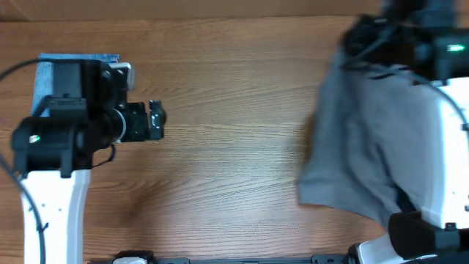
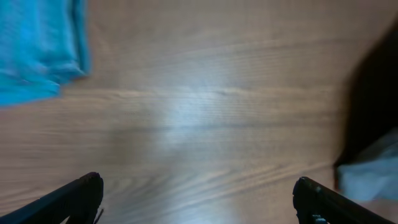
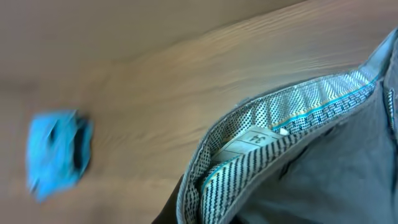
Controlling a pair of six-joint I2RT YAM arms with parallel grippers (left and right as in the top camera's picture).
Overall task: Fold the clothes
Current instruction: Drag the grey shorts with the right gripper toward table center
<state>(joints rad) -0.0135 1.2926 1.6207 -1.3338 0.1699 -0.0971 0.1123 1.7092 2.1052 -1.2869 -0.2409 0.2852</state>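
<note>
Shorts: the grey shorts are bunched at the right side of the counter. The waistband is raised by the right arm, probably so the shorts can be spread for folding.
Right jaws: clenched shut.
Left jaws: spread wide with nothing held, poised over bare wood, apparently in readiness.
Blue cloth: set aside at the far left.
</note>
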